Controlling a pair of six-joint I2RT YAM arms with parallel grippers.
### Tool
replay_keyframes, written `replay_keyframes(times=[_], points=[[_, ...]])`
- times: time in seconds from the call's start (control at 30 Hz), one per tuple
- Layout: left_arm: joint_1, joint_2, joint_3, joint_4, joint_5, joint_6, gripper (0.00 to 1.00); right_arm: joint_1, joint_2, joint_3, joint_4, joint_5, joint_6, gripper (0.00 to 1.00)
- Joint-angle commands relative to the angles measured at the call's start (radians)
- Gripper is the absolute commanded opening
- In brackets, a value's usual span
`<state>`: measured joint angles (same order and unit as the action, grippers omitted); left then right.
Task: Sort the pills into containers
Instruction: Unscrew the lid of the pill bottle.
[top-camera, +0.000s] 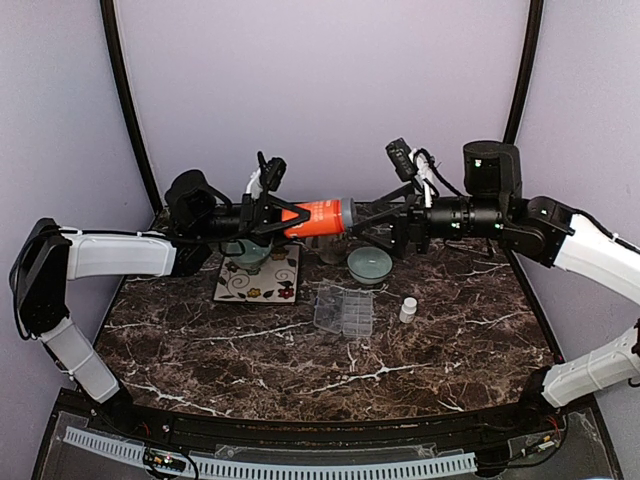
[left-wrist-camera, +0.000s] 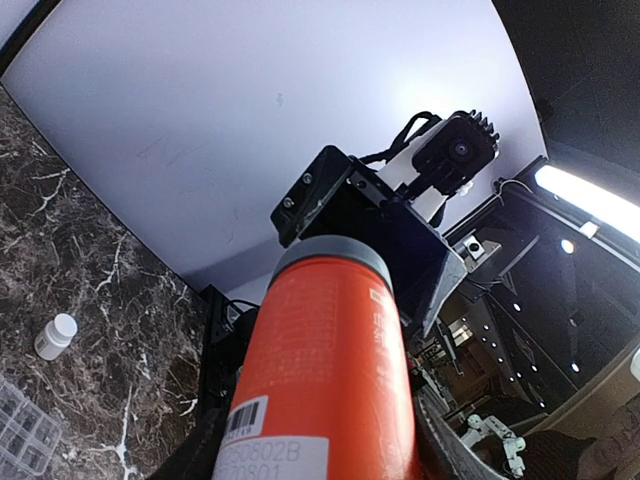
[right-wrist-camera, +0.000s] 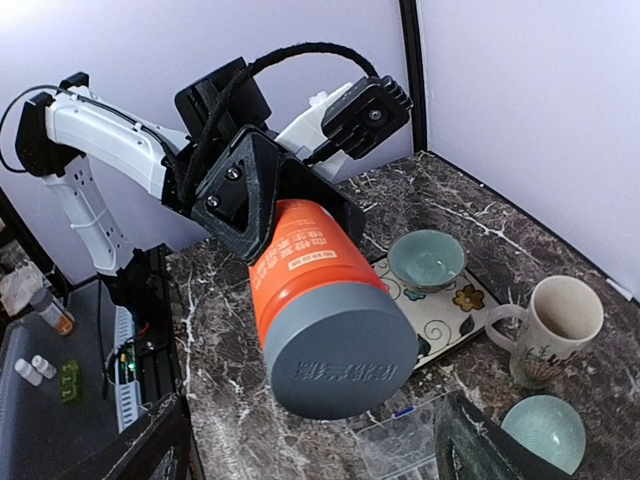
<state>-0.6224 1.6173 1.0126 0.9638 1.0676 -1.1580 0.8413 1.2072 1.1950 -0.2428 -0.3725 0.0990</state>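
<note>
**Top view.**
- Arms: two.
- Left gripper (top-camera: 268, 216): fingers clamped on the one orange bottle (top-camera: 318, 216), which is held level in the air. Its grey cap (top-camera: 346, 213) points toward the right arm.
- Right gripper (top-camera: 366, 226): fingers spread, one on each side of the bottle's cap end.
- Pill box (top-camera: 343, 310): one, clear, lying flat on the table (top-camera: 200, 350), below and in front of the bottle's cap end.
- White bottle (top-camera: 408, 309): one, small and upright, farther right of that cap end.
- Bowls: two, pale green.
  - One (top-camera: 370, 264) sits under the cap end.
  - One (top-camera: 245, 255) sits under the bottle's base end on a flowered tile (top-camera: 262, 283), half hidden by the left gripper.
- Surface: dark marble pattern with white veins.
- Room: pale lilac walls and two black poles.

**Left wrist view.**
- The orange bottle fills the centre, with a barcode label at its lower end.
- This gripper's own fingers are cut off at the picture's edge.
- The white bottle (left-wrist-camera: 55, 336) stands lower left of the orange bottle.
- A corner of the pill box (left-wrist-camera: 22, 430) is cropped beneath it.

**Right wrist view.**
- The cap faces the lens.
- This gripper's own fingers (right-wrist-camera: 480, 445) stand wide on either side of the cap, clear of it.
- Bowls: two (right-wrist-camera: 428, 258) (right-wrist-camera: 545, 430).
- Mug (right-wrist-camera: 555, 325): one, right of the bottle.
- The pill box (right-wrist-camera: 400, 452) lies under the cap, cropped and faint.
- The pills are too small to make out in any view.
</note>
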Motion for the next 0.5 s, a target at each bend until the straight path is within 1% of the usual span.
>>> replay_keyframes(times=[0.0, 0.07, 0.2, 0.3, 0.47], points=[[0.001, -0.063, -0.006, -0.030, -0.039, 0.118, 0.00, -0.021, -0.043, -0.035, 0.100, -0.036, 0.194, 0.85], [0.001, -0.063, -0.009, -0.045, -0.052, 0.147, 0.00, -0.040, -0.038, -0.059, 0.131, -0.058, 0.287, 0.84], [0.001, -0.070, -0.007, -0.067, -0.062, 0.214, 0.00, -0.092, 0.004, -0.036, 0.155, -0.077, 0.503, 0.78], [0.001, -0.075, -0.005, -0.083, -0.063, 0.249, 0.00, -0.133, 0.071, 0.010, 0.167, -0.174, 0.655, 0.76], [0.001, -0.091, -0.004, -0.133, -0.067, 0.316, 0.00, -0.159, 0.138, 0.035, 0.232, -0.256, 0.844, 0.73]])
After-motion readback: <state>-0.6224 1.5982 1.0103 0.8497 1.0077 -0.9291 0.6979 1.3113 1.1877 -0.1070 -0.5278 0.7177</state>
